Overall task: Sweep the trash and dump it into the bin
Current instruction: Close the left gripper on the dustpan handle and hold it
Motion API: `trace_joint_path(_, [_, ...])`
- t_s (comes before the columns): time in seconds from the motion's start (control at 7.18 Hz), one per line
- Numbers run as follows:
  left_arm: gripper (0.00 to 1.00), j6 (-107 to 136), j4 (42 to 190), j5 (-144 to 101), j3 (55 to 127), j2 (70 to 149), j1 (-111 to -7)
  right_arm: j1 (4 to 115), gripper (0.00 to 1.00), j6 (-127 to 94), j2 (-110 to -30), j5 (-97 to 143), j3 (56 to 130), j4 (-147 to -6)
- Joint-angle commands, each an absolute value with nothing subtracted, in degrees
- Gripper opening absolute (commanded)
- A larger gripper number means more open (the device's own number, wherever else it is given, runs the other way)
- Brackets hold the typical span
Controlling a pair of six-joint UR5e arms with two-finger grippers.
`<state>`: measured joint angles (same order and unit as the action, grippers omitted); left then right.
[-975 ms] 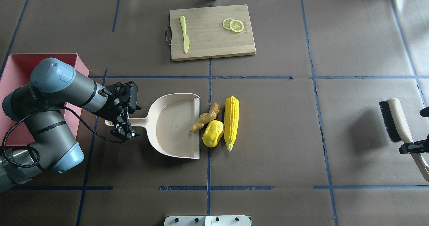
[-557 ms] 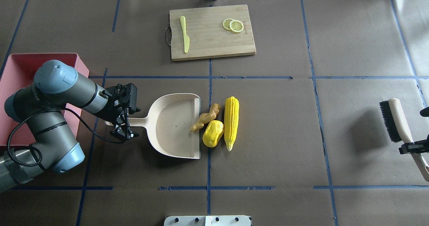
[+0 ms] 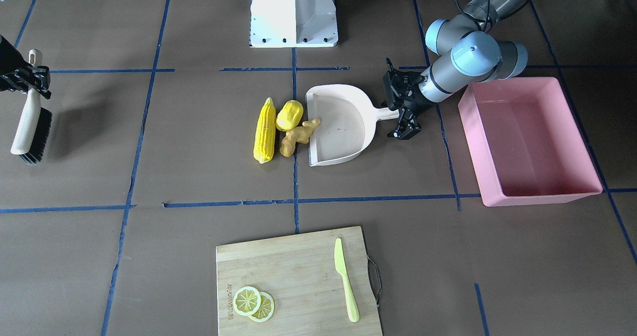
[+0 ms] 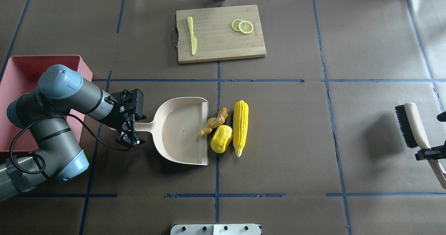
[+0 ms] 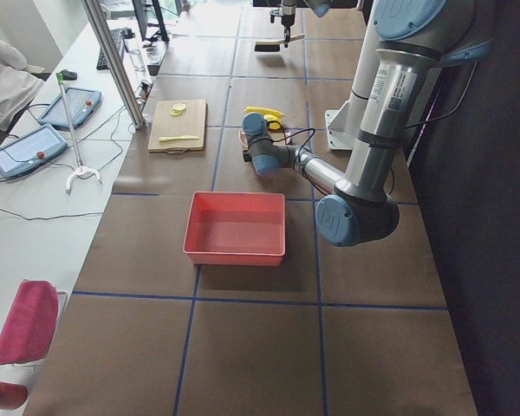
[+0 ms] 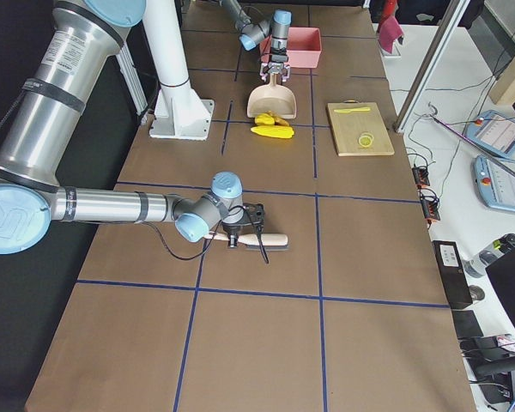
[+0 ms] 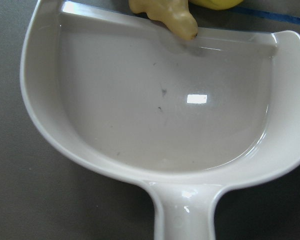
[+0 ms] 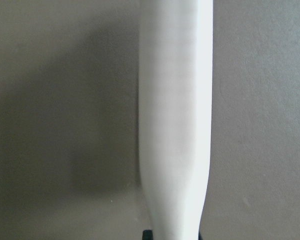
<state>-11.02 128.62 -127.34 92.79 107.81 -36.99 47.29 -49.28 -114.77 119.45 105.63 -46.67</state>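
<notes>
Bin [image 3: 545, 198]: pink, at the right of the front view; only its bare floor shows inside
Dustpan [image 3: 343, 127]: cream, flat in the middle; one tip of the ginger root [image 3: 294, 137] rests on its open lip
Trash: the yellow fruit [image 3: 289, 115] and corn cob [image 3: 265, 131] lie on the table just left of that lip
Left gripper [image 3: 404, 132]: above the dustpan handle's end, fingers wide apart, holding nothing; the trash is across the pan
Right gripper [image 3: 31, 77]: far left, clamped on the brush [image 3: 30, 127] handle, well apart from the trash
Hard to see: the left wrist view cuts off most of the ginger root
</notes>
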Motion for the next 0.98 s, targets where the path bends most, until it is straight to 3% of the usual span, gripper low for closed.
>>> trace_joint_path(0.0, [0.89, -9.93, 128.67, -127.35, 92.99, 107.93, -36.48, 47.29, 0.00, -49.22, -114.79, 119.44, 105.47, -46.67])
trace_joint_path(0.14, [0.89, -9.84, 128.67, -127.35, 93.08, 107.93, -36.39, 47.29, 0.00, -49.22, -114.79, 119.44, 105.47, -46.67])
trace_joint_path(0.28, [0.79, -9.15, 128.58, -127.35, 93.34, 107.93, -36.39, 47.29, 0.00, -49.22, -114.70, 119.53, 105.47, -46.67])
trace_joint_path(0.56, [0.46, -8.70, 128.67, -127.35, 93.60, 107.84, -36.39, 47.20, 0.00, -49.22, -114.70, 119.53, 105.21, -46.67])
trace_joint_path(0.84, [0.31, -8.70, 128.58, -127.27, 93.69, 108.02, -36.39, 47.29, 0.00, -49.22, -114.70, 119.44, 105.12, -46.67])
